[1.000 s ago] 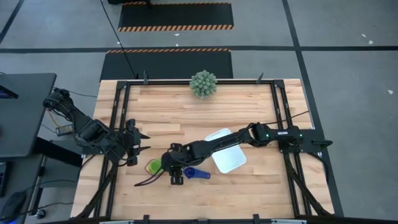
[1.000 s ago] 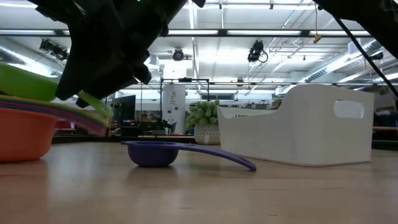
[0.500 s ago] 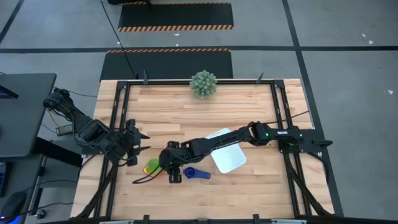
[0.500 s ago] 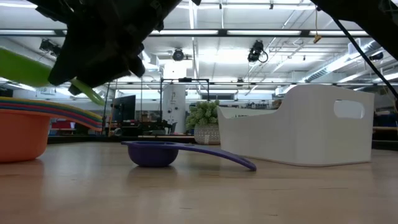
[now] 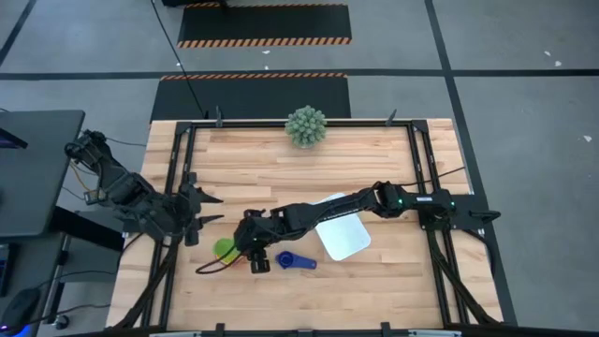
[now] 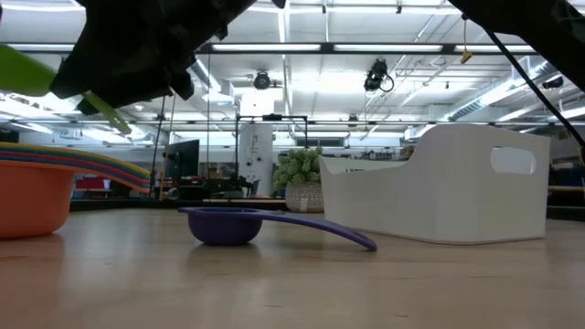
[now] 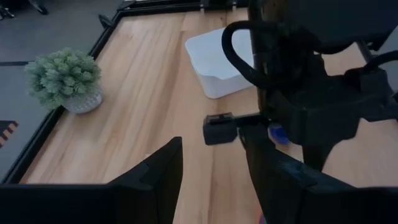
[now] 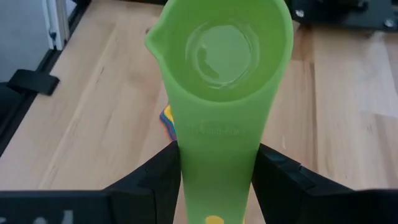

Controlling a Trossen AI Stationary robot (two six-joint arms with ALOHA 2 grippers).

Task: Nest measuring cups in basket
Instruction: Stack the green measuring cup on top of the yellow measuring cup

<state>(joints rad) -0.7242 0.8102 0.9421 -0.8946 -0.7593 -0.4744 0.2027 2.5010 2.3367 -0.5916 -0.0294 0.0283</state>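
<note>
High view: pale wood-plank table (image 5: 281,164) with black metal frame, right gripper (image 5: 245,245) stretched across to about 7 o'clock of the table centre, clamped on the flat handle of a green measuring cup (image 5: 224,247), round bowl showing just at its 9 o'clock side. Dark blue measuring cup (image 5: 289,261) lies on the wood at 4 o'clock of that gripper, handle pointing toward the white basket (image 5: 344,236), a smooth rounded-corner rectangular bin partly under the right arm. Spiky green ball plant (image 5: 306,126) at 12 o'clock edge. Left gripper (image 5: 200,211) waits near the 9 o'clock edge, prongs apart, nothing between them. Low view: dark blue cup (image 6: 222,225) sits upright on the table, shallow glossy bowl, long thin handle drooping toward the basket (image 6: 457,196), matte white walls with an oval grip slot. Orange measuring cup (image 6: 32,199) at the far 9 o'clock side with a fan of coloured handles (image 6: 101,166) over it; green cup (image 6: 23,73) is held up off the table by the dark gripper. Left wrist view: fingers (image 7: 158,177) spread, empty; plant (image 7: 63,78) in a pale pot, basket (image 7: 221,62) beyond. Right wrist view: translucent green cup (image 8: 221,59) gripped by its wide flat handle between both fingers (image 8: 155,174), smooth round bowl with a small pour lip.
</note>
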